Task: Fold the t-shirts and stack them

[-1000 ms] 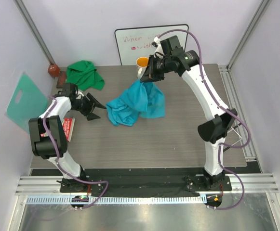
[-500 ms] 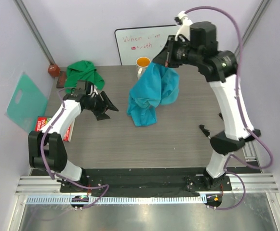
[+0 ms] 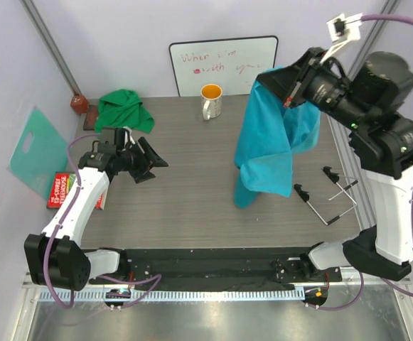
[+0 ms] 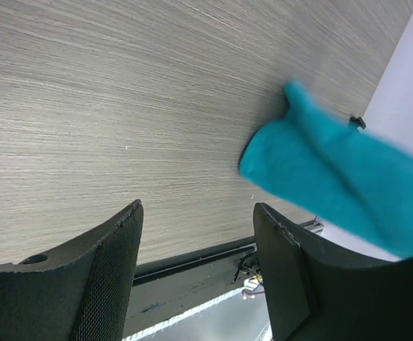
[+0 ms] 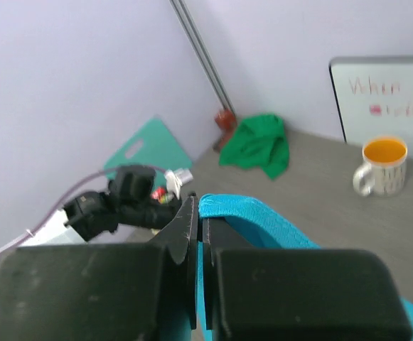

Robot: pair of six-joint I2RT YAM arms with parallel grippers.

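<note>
**A:** How did the turquoise t-shirt [image 3: 266, 153] handle?

**B:** Soft, light, floppy. My right fingers [image 3: 288, 91] were pinched shut on its top edge, upper right of frame, so it hung bunched over the tabletop [image 3: 192, 206]. I'd have grabbed a shoulder seam instead. Meanwhile my left fingers [image 3: 151, 165] gaped wide and empty. The green t-shirt [image 3: 124, 110] sat crumpled upper left.

**A:** Anything hidden?

**B:** Sleeves and collar, lost in the folds.

The whiteboard [image 3: 222, 65] carries red handwriting, "When", "with" and "you" legible. White lettering on the red box [image 3: 58, 190] is too small to read.
</note>
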